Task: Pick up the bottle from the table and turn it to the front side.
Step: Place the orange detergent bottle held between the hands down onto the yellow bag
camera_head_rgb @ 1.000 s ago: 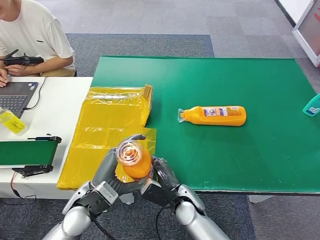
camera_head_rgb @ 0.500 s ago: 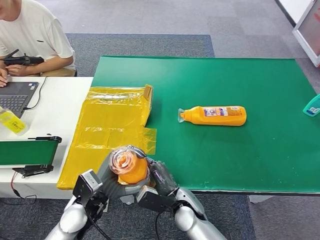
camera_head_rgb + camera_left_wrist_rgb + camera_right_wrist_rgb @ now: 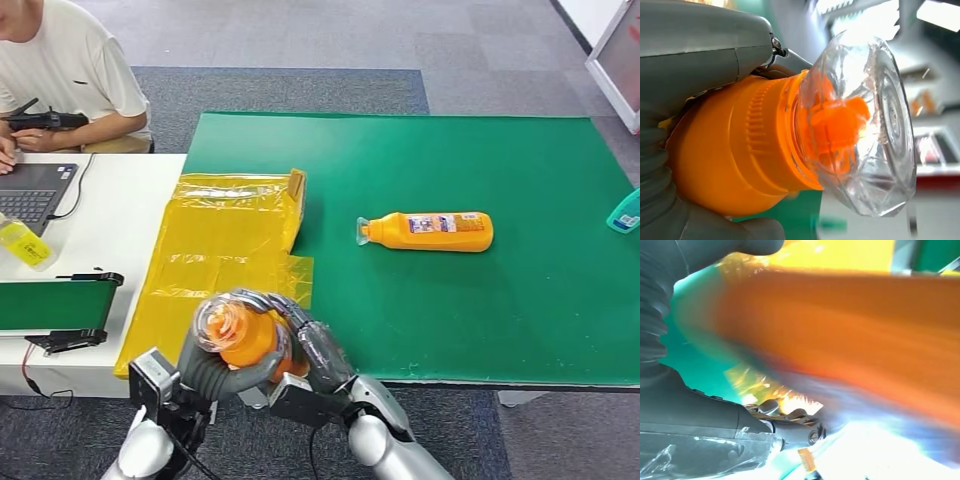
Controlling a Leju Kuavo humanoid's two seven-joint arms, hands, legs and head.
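Both robot hands clasp one smooth orange plastic bottle with ribbed collar and clear domed cap, above the green surface's near edge | left robot hand | right robot hand | label side hidden, right wrist view blurred

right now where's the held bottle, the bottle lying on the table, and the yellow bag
held bottle (image 3: 253,343): head view, orange shoulder below the clear cap
lying bottle (image 3: 438,231): head view, middle of its label
yellow bag (image 3: 219,240): head view, middle of the plastic
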